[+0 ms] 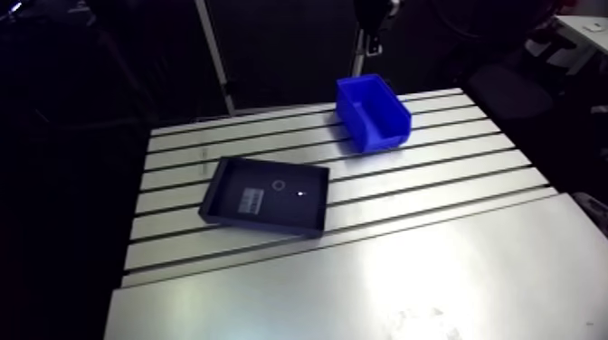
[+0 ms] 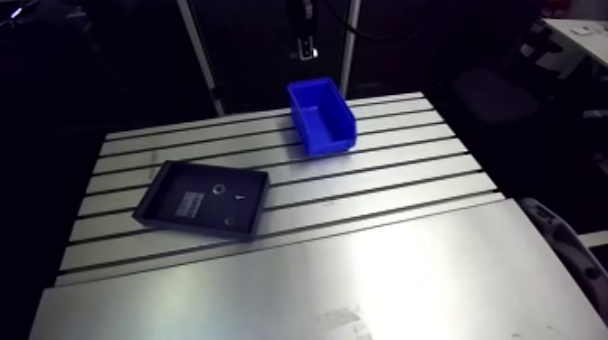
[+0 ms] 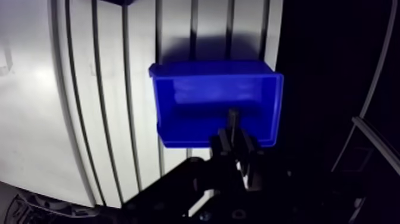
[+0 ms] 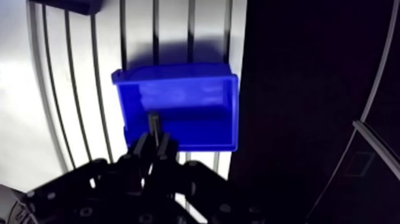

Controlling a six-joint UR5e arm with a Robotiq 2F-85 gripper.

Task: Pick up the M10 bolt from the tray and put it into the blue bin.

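gripper (image 3: 234, 142) first: in the wrist view i read its two fingers as drawn almost together, pinching a slim dark shank that sticks out ahead of the tips. i take that shank to be the m10 bolt (image 3: 234, 121), though its held end is hidden between the pads and i cannot make out a head or thread.

the bolt hangs over the open mouth of the blue bin (image 3: 208, 67). its free end points at the bin's floor, close to the wall nearest the gripper. it looks clear of the plastic, but i cannot be sure of the gap from this angle. the bin stands on the slotted table (image 1: 434, 262), close to one edge.

in the arm view the tray (image 1: 262, 225) lies near the bin, only a short gap away. it holds a pale label, a small ring (image 1: 279, 184) and a bright speck beside it. these are too small for me to name.

my judgement on progress: the pick is done and the carry across looks finished too, since the bolt is above the bin and not the tray. what is left is the release, perhaps after easing down a little so the bolt does not bounce off the near wall. nothing lies in the bin that i can see, so the task is not yet complete.
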